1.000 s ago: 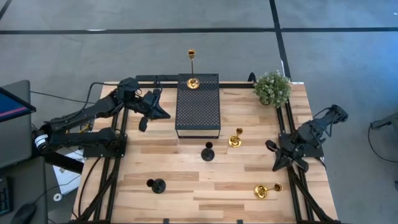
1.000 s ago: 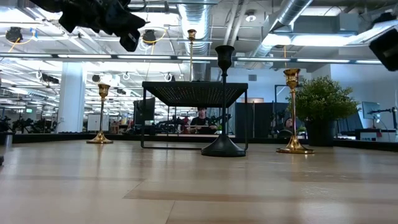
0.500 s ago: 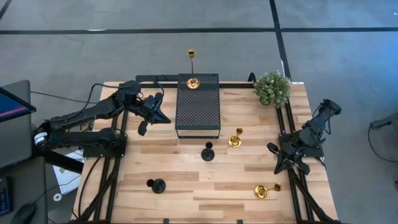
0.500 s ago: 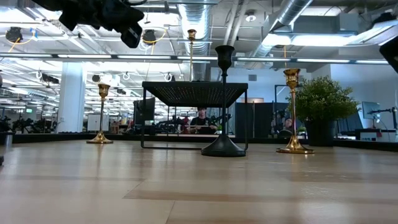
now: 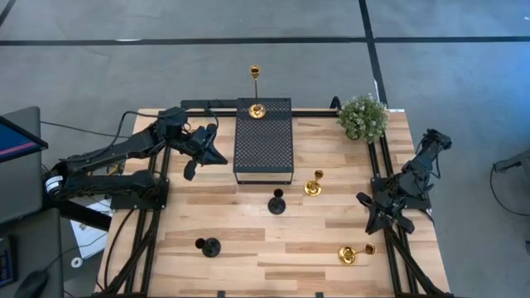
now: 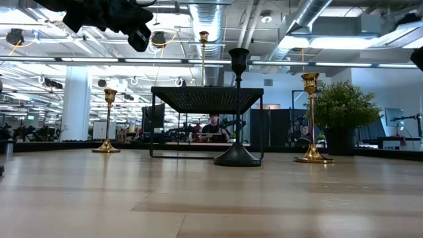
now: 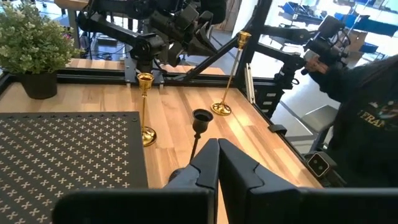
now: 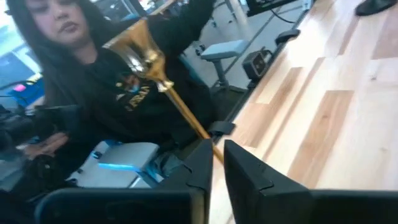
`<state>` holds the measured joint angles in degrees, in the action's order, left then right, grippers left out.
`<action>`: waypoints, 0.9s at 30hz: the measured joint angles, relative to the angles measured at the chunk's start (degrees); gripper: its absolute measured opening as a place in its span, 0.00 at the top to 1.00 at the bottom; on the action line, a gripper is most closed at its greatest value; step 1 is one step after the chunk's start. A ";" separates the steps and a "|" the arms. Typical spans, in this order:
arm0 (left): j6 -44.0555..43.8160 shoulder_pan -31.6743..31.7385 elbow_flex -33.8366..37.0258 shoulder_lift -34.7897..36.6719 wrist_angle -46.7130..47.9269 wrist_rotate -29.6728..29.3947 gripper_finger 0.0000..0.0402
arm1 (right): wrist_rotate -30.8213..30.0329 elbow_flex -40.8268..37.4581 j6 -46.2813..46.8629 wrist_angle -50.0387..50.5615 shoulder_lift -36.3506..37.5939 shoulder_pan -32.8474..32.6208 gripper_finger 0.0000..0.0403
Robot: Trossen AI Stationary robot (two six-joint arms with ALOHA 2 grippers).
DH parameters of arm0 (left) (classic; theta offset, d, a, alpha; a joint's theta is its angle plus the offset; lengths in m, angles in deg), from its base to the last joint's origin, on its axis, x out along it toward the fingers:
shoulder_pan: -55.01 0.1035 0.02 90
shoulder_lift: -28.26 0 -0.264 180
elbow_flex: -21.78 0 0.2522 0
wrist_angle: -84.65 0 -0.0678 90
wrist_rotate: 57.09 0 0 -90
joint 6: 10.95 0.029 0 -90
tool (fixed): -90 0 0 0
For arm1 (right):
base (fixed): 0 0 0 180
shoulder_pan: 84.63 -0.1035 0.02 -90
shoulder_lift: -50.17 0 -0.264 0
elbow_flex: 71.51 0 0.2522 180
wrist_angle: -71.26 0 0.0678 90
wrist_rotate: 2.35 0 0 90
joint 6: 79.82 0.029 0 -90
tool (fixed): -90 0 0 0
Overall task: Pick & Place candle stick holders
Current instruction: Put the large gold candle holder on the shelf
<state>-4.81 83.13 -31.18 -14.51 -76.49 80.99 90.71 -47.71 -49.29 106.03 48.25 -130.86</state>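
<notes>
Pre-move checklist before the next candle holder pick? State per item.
1. Left gripper shut and empty, beside the platform: ok.
2. Tall gold holder upright at the platform's far end: ok.
3. Free space left on the platform: ok.
4. Black holder just in front of the platform upright, nothing touching it: ok.
5. Right gripper clear of the front gold holder: cannot tell; in the right wrist view the stem runs down behind the fingers.
6. Nobody near the right arm: not ok; a person stands close to the table edge.
</notes>
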 joint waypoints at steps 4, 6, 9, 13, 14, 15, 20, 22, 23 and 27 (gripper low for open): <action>-0.29 0.02 0.00 0.00 -0.02 -0.01 0.99 | -0.32 0.00 0.00 0.00 -2.90 -0.75 0.82; -0.35 0.00 0.00 0.00 -0.06 -0.01 0.99 | -0.37 0.00 -0.01 -0.05 -4.65 -1.21 0.78; -0.64 0.01 0.00 0.00 -0.20 0.00 0.98 | -0.36 0.00 0.00 -0.38 -7.70 -1.93 0.73; -0.64 0.02 0.00 0.00 -0.24 -0.01 0.99 | -1.08 0.00 -0.02 -4.59 -11.82 -2.72 0.69; -0.64 0.02 0.00 0.00 -0.26 -0.01 0.99 | -1.66 0.00 -0.02 -6.28 -12.83 -2.99 0.69; -0.64 0.02 0.00 0.00 -0.26 -0.01 0.99 | -2.04 0.00 -0.12 -7.99 -13.82 -3.23 0.69; -0.64 0.02 0.00 0.00 -0.26 -0.01 0.98 | -2.98 0.00 -0.42 -14.24 -19.16 -4.96 0.72; -0.64 0.02 0.00 0.00 -0.26 -0.01 0.98 | -3.14 0.00 -0.45 -16.15 -21.14 -5.86 0.73; -0.64 0.02 0.00 0.00 -0.26 -0.01 0.99 | -3.14 0.00 -0.44 -17.04 -22.22 -6.25 0.73; -0.64 0.02 0.00 0.00 -0.26 -0.01 0.99 | -3.41 0.00 -0.46 -20.83 -26.11 -7.53 0.75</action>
<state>-5.45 83.15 -31.18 -14.51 -76.75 80.98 87.30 -47.71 -49.75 85.21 22.14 -138.39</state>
